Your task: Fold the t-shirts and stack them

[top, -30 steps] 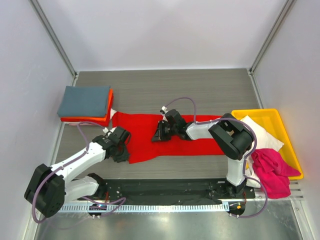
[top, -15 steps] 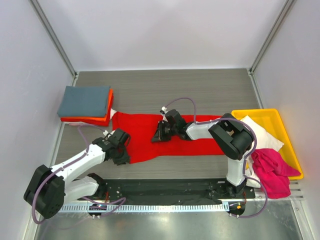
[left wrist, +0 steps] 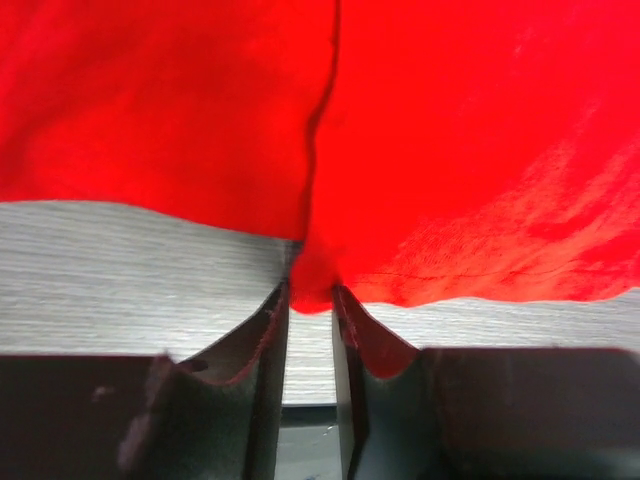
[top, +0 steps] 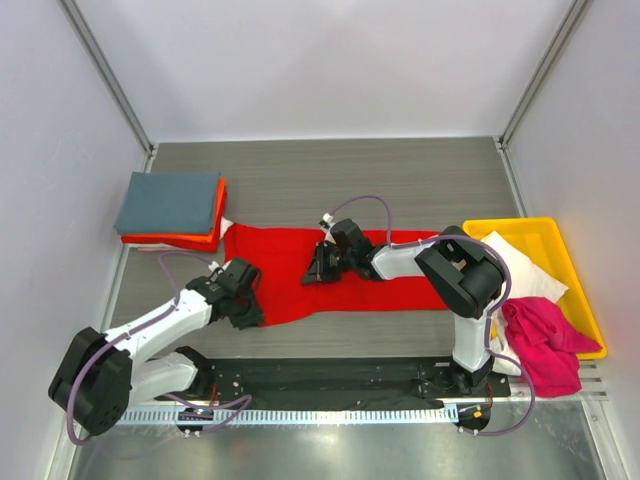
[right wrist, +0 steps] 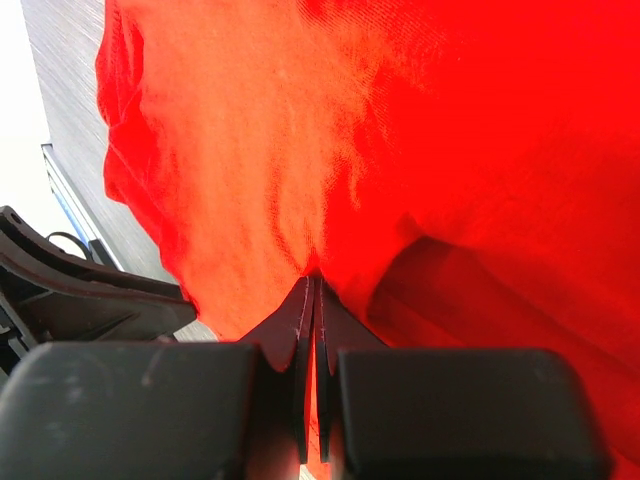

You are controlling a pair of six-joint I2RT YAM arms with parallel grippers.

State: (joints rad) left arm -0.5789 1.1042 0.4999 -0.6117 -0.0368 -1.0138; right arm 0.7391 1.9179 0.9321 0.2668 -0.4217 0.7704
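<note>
The red t-shirt (top: 340, 262) lies spread across the middle of the table. My left gripper (top: 255, 314) is at its near left corner; in the left wrist view (left wrist: 310, 292) the jaws are closing on a pinch of the red hem (left wrist: 312, 285). My right gripper (top: 315, 271) rests on the middle of the shirt, shut on a fold of red cloth (right wrist: 316, 283). The grey-blue t-shirt (top: 168, 200) lies folded on the folded orange t-shirt (top: 205, 238) at the far left. The white t-shirt (top: 522, 262) and the magenta t-shirt (top: 542, 342) lie crumpled at the right.
The yellow tray (top: 550, 228) stands at the right edge, with the white shirt in it and the magenta shirt hanging over its near side. Grey walls close in the table on three sides. A black rail (top: 330, 378) runs along the near edge.
My left gripper has shifted slightly to the right along the shirt's left corner. The right arm and the shirt have barely moved.
</note>
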